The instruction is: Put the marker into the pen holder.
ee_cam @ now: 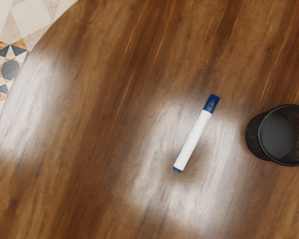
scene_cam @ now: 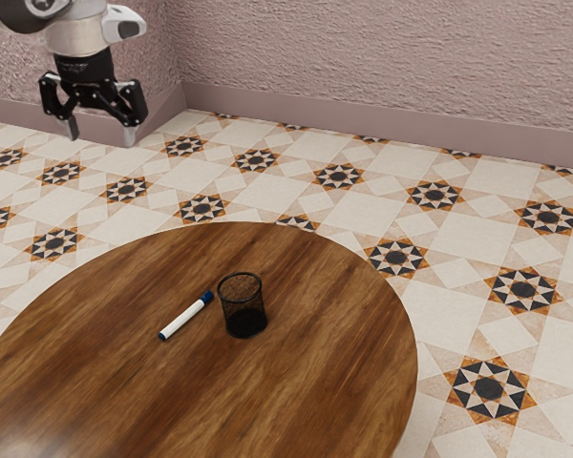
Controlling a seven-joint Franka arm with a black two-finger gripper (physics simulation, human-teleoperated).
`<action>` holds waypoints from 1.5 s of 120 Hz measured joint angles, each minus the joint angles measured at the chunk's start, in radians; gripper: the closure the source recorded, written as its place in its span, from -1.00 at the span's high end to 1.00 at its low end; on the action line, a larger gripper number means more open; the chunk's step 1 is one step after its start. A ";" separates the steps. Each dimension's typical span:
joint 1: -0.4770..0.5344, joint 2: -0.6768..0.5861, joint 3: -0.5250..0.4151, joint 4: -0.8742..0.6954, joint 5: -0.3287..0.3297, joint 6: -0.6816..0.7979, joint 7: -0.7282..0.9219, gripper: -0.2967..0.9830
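My gripper [scene_cam: 99, 132] hangs high at the exterior view's upper left, well above the table, its two fingers spread wide with nothing between them. A white marker [scene_cam: 185, 317] with a blue cap lies flat on the wooden table, its capped end toward the pen holder. The pen holder [scene_cam: 243, 307], a black mesh cup, stands upright close beside the marker, not touching it. In the wrist view, the marker [ee_cam: 194, 139] lies below my hand and the pen holder [ee_cam: 279, 135] stands off its capped side.
The round brown table [scene_cam: 105, 382] has a curved edge, with patterned floor tiles [scene_cam: 490, 388] beyond it. Bare wood surrounds the marker and the cup. A pink textured wall [scene_cam: 392, 67] rises behind.
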 joint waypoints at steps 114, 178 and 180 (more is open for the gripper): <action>0.028 0.207 -0.082 -0.650 -0.097 0.735 0.113 0.53; 0.136 0.428 -0.075 -0.496 -0.126 0.863 0.390 0.54; 0.136 0.434 -0.075 -0.488 -0.128 0.864 0.397 0.54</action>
